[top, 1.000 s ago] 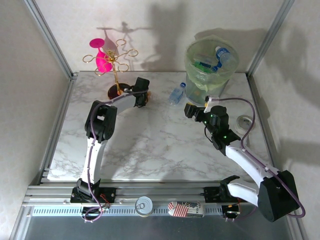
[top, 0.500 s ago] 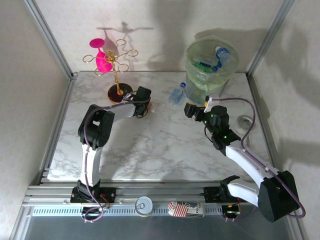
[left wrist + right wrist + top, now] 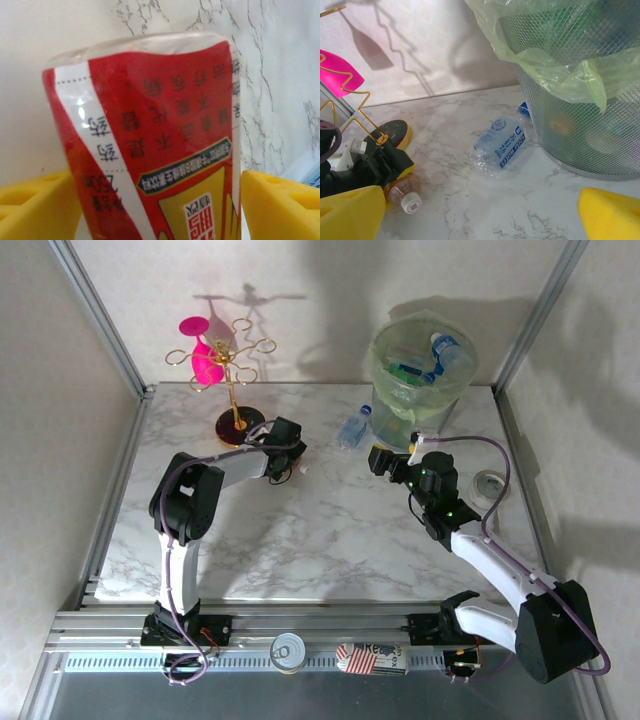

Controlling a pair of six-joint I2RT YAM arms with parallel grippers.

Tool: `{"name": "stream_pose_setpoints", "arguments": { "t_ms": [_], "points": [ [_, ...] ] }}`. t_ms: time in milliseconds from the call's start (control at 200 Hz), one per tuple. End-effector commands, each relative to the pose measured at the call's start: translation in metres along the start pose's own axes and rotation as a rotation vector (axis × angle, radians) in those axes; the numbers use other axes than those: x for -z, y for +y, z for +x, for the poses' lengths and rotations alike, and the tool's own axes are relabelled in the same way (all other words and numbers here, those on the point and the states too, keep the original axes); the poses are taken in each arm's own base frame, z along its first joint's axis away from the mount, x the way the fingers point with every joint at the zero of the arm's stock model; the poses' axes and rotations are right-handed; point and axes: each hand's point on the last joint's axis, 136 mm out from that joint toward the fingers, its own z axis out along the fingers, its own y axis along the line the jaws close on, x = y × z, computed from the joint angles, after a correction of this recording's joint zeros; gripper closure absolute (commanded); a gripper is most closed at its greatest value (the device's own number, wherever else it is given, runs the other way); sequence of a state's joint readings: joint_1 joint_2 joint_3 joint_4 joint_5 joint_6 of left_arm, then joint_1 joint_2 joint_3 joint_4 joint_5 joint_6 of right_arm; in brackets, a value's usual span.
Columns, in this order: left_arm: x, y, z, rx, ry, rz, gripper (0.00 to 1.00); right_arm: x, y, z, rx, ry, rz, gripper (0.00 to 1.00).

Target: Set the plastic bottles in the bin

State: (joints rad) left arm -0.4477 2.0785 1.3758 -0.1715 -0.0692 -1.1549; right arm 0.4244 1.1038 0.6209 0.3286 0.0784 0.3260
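Note:
A clear bottle with a red label [image 3: 160,130] sits between my left gripper's [image 3: 160,205] yellow fingers [image 3: 35,200], which press it from both sides. From above, that left gripper [image 3: 287,453] is low over the table by the stand's base, and the bottle's white cap [image 3: 411,204] pokes out. A crushed clear bottle with a blue label [image 3: 352,428] [image 3: 502,145] lies on the marble against the bin [image 3: 385,405] [image 3: 570,125]. The pale green lined bin holds several bottles [image 3: 448,352]. My right gripper [image 3: 381,461] [image 3: 480,220] hovers open near the blue-label bottle.
The gold stand with a pink glass [image 3: 225,360] stands at the back left, its dark round base [image 3: 395,131] beside my left gripper. A tin can [image 3: 288,651] and a flattened packet [image 3: 372,657] rest on the front rail. A round fitting [image 3: 490,482] sits at the right edge.
My left gripper has turned and shifted slightly toward the near side, carrying the red-label bottle. The right arm and the blue-label bottle have stayed still.

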Motion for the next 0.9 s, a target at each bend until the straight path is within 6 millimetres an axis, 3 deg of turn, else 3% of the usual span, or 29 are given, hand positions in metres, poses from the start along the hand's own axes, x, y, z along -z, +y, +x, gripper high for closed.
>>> {"name": "stream_pose_setpoints", "arguments": {
  "t_ms": [0,230,341,456,596,776,896],
  "points": [
    [-0.014,0.090,0.029,-0.097,0.107,-0.333,0.19,0.003,0.004,-0.004,-0.001,-0.028,-0.016,0.01],
    [-0.024,0.077,0.027,-0.096,0.100,-0.315,0.34,0.009,-0.001,-0.003,0.005,-0.031,0.006,0.01],
    [-0.021,0.073,0.025,-0.084,0.090,-0.292,0.41,0.012,-0.001,-0.005,0.003,-0.041,0.005,0.01],
    [-0.011,0.056,0.021,-0.058,0.079,-0.218,0.42,0.011,0.011,-0.003,0.006,-0.038,-0.065,0.01],
    [0.013,0.020,0.016,0.004,0.063,-0.064,0.42,0.007,0.042,0.004,0.012,-0.003,-0.244,0.01],
    [0.058,-0.039,0.013,0.042,0.040,0.166,0.43,0.005,0.078,0.015,-0.008,0.053,-0.460,0.03],
    [0.084,-0.059,0.013,0.074,0.015,0.277,0.43,0.005,0.098,0.023,-0.006,0.083,-0.564,0.08]
  ]
}}
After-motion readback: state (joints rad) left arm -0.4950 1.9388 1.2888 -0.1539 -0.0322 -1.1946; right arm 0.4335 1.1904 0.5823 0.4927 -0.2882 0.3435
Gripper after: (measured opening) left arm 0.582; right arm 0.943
